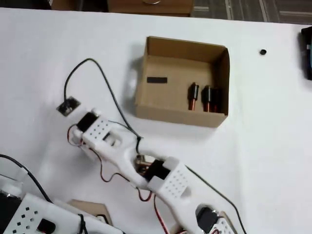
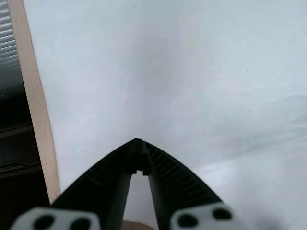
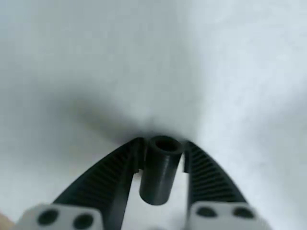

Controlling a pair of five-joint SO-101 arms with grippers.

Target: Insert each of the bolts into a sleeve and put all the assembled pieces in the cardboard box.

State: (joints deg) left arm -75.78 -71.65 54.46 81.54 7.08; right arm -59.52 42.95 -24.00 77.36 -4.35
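The right hand (image 3: 161, 143) is clamped on a black sleeve (image 3: 158, 172). The sleeve sits between the two ribbed fingers (image 3: 115, 177) with its open, hollow end pointing away from the wrist, over the plain white bench (image 3: 72, 57). No bolt is in the sleeve's open end.

The left hand (image 2: 138, 143) is closed with its fingertips together and nothing between them. It hangs above the white bench beside a pale wooden edge strip (image 2: 33, 96), with dark floor beyond.

In the high view, the cardboard box (image 1: 175, 116) stands open on the bench, upper centre. Two assembled pieces lie inside near its right wall: one (image 1: 193, 96) a little apart and another (image 1: 206, 100) just beside the wall. Each has a black top and a copper-coloured shank. A dark shape next to the second piece is too unclear to name. A black strip (image 1: 156, 80) lies flat on the box floor, left of the pieces.

A white perforated arm (image 1: 131, 156) stretches across the bench below the box, trailing red and black wires – its fingers are hidden under its own body. A small board (image 1: 68, 105) on a black cable lies near its tip. A tiny black piece (image 1: 263, 51) rests well apart from the box, toward the far right of the bench
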